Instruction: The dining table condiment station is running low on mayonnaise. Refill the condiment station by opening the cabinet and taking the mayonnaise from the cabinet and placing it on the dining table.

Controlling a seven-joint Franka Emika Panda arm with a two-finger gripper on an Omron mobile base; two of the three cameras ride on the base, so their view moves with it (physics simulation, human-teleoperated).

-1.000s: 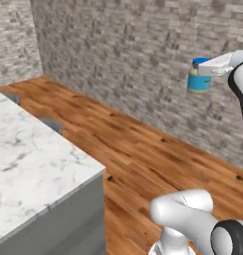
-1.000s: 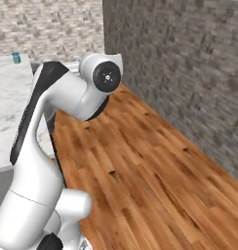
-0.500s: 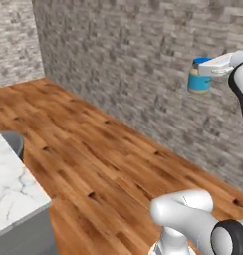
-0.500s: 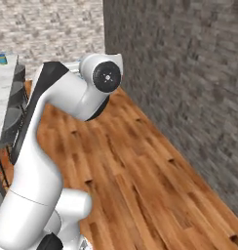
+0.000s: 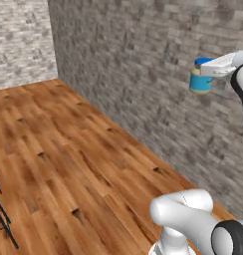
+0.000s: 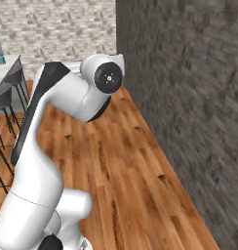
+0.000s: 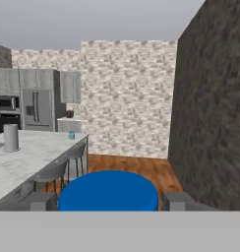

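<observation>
Clamped from both sides, the mayonnaise [image 5: 200, 77] sits between the fingers of the gripper [image 7: 108, 201], held high in the air at the upper right of the left base view, close to the dark stone wall [image 5: 143, 74] but not touching it. In the hand view the jar's blue lid [image 7: 108, 192] lies between the two finger tips [image 7: 41, 201], which press in on either side.

Beyond the lid, the dining table [image 7: 28, 157] stretches along the left, its marble edge running toward the far brick wall [image 7: 127, 93]. Grey stools [image 7: 53, 172] stand tucked against that edge. On the top stand a grey cylinder [image 7: 11, 137] and, further off, a small blue-labelled item [image 7: 71, 134]. Between the table's edge and the dark wall on the right, a strip of wood floor [image 5: 68, 164] lies open. The right base view shows the same floor running wide beside the wall, with stools [image 6: 6, 95] at its left edge.
</observation>
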